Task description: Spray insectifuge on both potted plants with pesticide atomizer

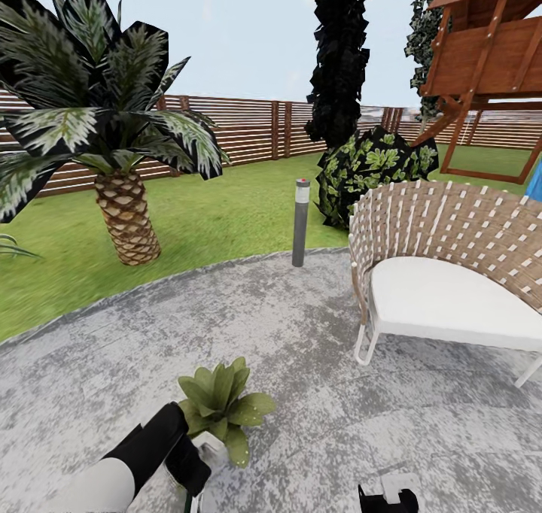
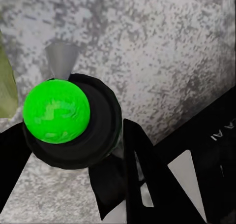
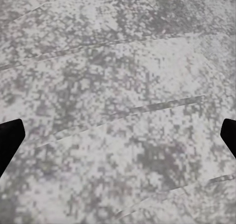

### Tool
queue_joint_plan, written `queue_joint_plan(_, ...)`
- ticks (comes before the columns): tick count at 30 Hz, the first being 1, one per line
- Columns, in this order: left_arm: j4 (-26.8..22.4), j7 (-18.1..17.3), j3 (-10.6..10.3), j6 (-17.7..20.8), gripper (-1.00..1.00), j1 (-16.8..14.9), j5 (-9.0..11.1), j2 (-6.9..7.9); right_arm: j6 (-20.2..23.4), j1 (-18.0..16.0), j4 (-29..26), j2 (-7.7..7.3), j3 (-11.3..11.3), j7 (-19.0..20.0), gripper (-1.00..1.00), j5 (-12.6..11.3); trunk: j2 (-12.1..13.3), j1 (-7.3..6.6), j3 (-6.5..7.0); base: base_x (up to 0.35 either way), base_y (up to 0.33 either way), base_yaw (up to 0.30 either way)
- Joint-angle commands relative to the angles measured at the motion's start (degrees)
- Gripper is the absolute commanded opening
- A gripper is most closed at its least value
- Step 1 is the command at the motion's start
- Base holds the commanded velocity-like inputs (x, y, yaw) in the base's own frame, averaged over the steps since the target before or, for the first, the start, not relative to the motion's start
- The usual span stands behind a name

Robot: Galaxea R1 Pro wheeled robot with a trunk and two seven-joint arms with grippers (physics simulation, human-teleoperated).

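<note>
— So where's the sprayer [image 2: 69,118] got to?

— In the left gripper [image 2: 73,150], I'd say. From the left wrist you see its dark fingers [image 2: 147,179] pressed in on either side of a round black body with a bright green knob, a pale grey nozzle poking out past it. Pinched, not spread.

— Then the pick-up's done?

— Looks so. The spraying is what's left, as far as I can judge. One potted plant [image 1: 222,404] sits on the grey patio [image 1: 316,362] right in front, touching or just beside the left arm's end. I see pale droplets on some of its leaves. I can spot only this one potted plant.

— And the arm itself?

— The left arm [image 1: 124,464] reaches forward and low, its black end right by the plant's leaves. The right gripper [image 3: 118,135] hangs over bare paving, its two finger tips wide apart with nothing between them.

— Anything nearby?

— A woven chair [image 1: 452,272] to the right, a short lamp post [image 1: 301,223] at the patio edge, a palm [image 1: 124,197] on the lawn.
</note>
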Motion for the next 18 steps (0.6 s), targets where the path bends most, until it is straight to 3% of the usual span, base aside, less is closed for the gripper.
queue_joint_plan(1, -0.1, -1.2, -0.2, -0.1, -1.0, -0.1, -1.0, -0.16, -0.2, 0.0, 0.1, 0.01, -0.5, -0.2, 1.0, 0.6, 0.0, -0.01, -0.05, 0.0, 0.0, 0.0)
queue_joint_plan(7, 0.3, -2.3, -0.2, -0.4, -1.0, 0.6, -1.4, 1.38, -0.2, 0.0, 0.1, 0.05, -0.5, -0.1, 1.0, 0.6, 0.0, -0.01, -0.05, 0.0, 0.0, 0.0)
queue_joint_plan(11, 0.6, -2.3, -0.4, -0.8, -1.0, 0.9, -1.3, 4.31, -0.2, 0.0, 0.1, 0.02, -0.5, -0.2, 1.0, 0.6, 0.0, -0.01, -0.05, 0.0, 0.0, 0.0)
queue_joint_plan(18, 0.7, -2.2, -0.4, -1.0, -1.0, 1.2, -1.3, 4.85, -0.2, 0.0, 0.1, 0.02, -0.5, -0.1, 1.0, 0.6, 0.0, -0.01, -0.05, 0.0, 0.01, 0.0)
